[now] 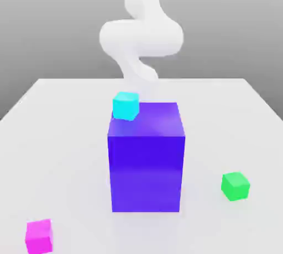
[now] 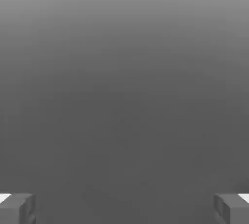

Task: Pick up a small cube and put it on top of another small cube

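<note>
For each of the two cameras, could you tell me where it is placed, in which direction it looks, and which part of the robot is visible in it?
Exterior view: sits off the arm, above the table's near edge, looking across it at the big blue block, the cyan cube, the green cube and the pink cube; the white arm rises behind the block.
Hand view: sits on the hand, looking past the open gripper at plain grey; two fingertips show.
Shared: I can match nothing between them.

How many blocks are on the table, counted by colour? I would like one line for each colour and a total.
Magenta small cube: 1
Green small cube: 1
Cyan small cube: 1
Blue-violet big block: 1
Total: 4
</note>
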Action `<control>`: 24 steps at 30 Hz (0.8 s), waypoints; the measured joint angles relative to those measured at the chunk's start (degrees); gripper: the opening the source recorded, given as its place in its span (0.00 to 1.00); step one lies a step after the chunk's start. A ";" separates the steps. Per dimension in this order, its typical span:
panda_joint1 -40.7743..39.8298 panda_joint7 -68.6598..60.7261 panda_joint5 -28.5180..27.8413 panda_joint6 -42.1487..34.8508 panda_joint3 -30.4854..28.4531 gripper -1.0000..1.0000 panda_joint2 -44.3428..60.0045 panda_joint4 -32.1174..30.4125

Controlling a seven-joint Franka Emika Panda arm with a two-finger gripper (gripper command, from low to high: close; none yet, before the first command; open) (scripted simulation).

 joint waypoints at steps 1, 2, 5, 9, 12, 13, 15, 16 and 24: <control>-1.38 2.13 -0.58 0.70 0.52 0.50 2.26 -0.06; -2.48 4.26 -1.27 1.33 0.83 0.50 4.44 -0.11; -6.10 10.28 -2.99 3.33 2.01 0.50 10.78 -0.31; -9.69 18.44 -5.56 5.81 2.38 0.50 19.17 -0.51; -12.14 24.28 -7.08 7.71 2.31 0.50 25.43 -0.68; -12.82 26.15 -7.51 8.35 2.14 0.50 27.51 -0.74; -14.00 29.75 -8.13 9.65 1.63 0.50 31.65 -0.86; -14.54 31.46 -8.31 10.31 1.28 0.50 33.71 -0.92; -18.91 42.01 -5.32 16.00 -0.92 0.50 49.81 -1.58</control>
